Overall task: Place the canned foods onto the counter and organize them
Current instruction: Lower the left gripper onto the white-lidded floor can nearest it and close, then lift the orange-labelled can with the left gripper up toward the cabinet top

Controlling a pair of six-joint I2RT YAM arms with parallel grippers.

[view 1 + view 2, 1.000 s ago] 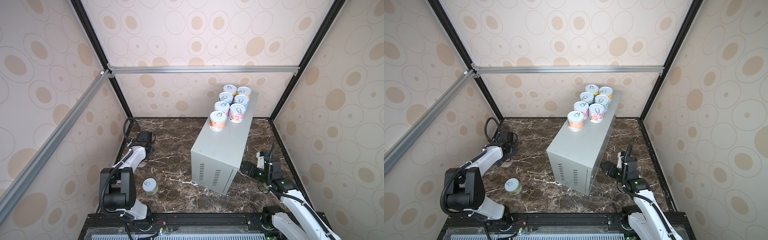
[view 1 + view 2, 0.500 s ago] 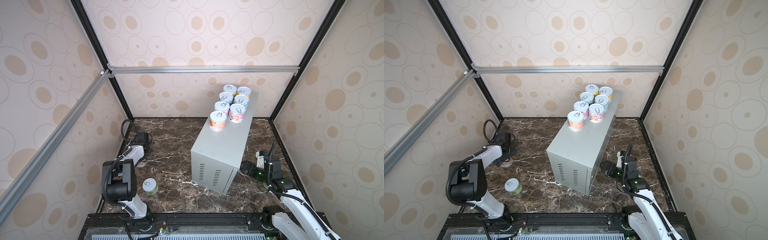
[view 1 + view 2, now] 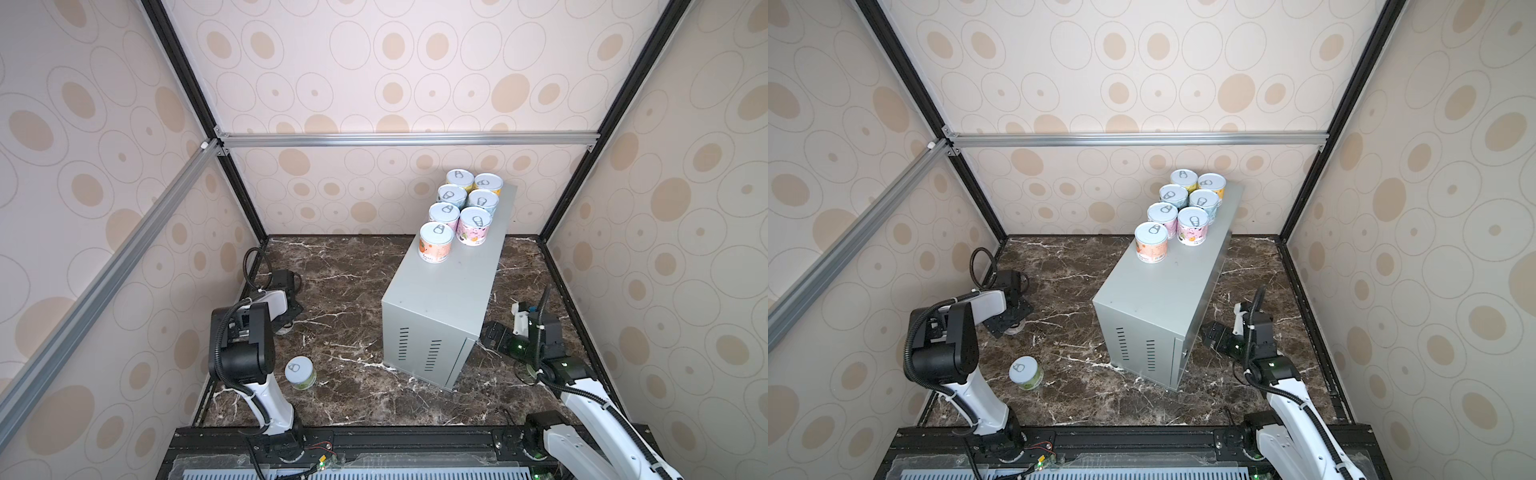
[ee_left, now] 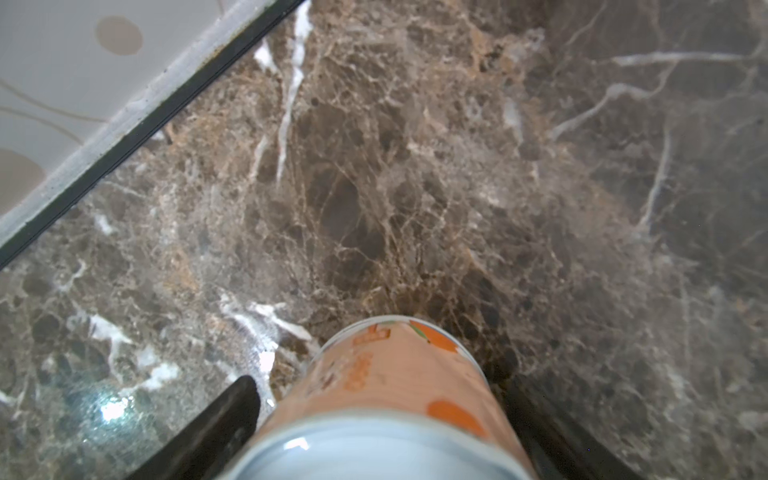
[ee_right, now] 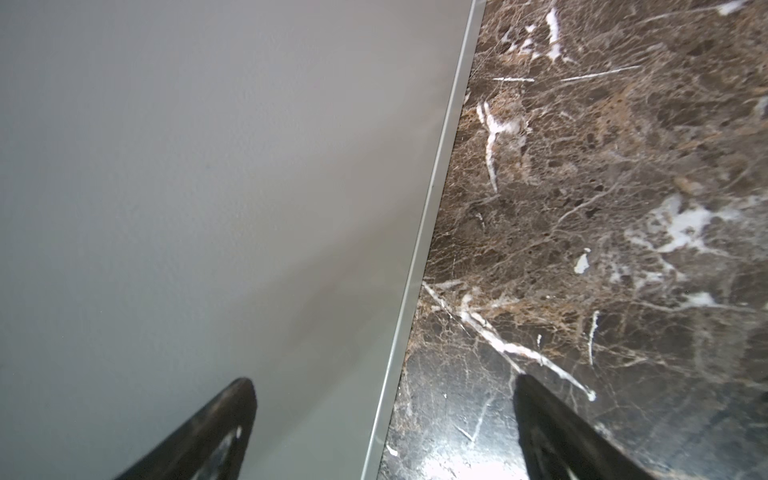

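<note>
Canned foods, seven, fill two tight rows at the far end of the counter in both top views, likely saving room; a green can waits on the marble. Left wrist: our left gripper straddles a salmon can; we cannot tell if it pinches. Right wrist: our right gripper gapes empty beside the counter.

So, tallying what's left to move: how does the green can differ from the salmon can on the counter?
The green can stands alone on the marble; the salmon can stands on the counter, beside other cans. The green can's label is green, the salmon can's salmon-orange. Both stand upright with silver pull-tab lids.
</note>
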